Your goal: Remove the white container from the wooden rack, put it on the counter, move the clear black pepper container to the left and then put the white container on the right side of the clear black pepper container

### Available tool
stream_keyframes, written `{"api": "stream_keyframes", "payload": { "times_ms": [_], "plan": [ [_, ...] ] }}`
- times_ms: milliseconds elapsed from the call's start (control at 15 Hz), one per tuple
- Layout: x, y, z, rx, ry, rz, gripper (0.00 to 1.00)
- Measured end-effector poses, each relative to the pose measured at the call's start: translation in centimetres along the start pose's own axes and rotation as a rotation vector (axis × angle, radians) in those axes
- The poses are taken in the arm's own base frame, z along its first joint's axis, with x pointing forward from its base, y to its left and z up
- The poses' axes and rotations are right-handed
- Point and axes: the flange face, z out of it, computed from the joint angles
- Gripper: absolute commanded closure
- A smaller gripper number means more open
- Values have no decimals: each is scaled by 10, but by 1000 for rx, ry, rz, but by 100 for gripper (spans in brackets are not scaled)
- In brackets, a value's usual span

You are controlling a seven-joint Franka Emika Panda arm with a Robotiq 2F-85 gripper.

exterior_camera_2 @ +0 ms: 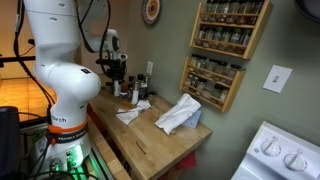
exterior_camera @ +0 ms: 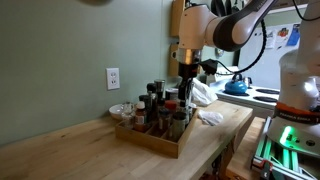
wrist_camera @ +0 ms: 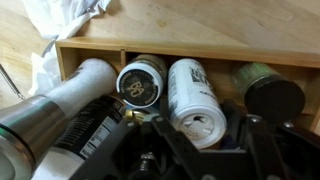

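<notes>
In the wrist view the white container [wrist_camera: 195, 100], a whitish cylinder with a shaker lid, stands in the wooden rack [wrist_camera: 190, 52] among other bottles. My gripper [wrist_camera: 200, 132] is shut on it, one finger on each side of the lid. In an exterior view the gripper [exterior_camera: 186, 72] reaches straight down into the bottles in the rack [exterior_camera: 150, 138], which stands on the counter [exterior_camera: 60, 140]. I cannot tell which bottle is the clear black pepper container.
Around the held bottle stand a round-lidded jar [wrist_camera: 140, 82], another whitish bottle [wrist_camera: 85, 80] and a black-lidded jar [wrist_camera: 265, 92]. White cloths [exterior_camera_2: 175, 115] lie on the counter. Wall spice shelves [exterior_camera_2: 215, 80] hang above it. A blue kettle [exterior_camera: 237, 86] stands behind.
</notes>
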Motion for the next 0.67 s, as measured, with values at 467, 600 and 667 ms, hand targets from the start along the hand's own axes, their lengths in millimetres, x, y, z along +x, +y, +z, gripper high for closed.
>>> {"api": "stream_keyframes", "payload": {
  "times_ms": [467, 600, 667],
  "plan": [
    [-9, 1, 11, 4, -5, 52, 5],
    [-9, 3, 11, 3, -5, 63, 0],
    [-9, 3, 10, 3, -3, 66, 0]
  ]
}}
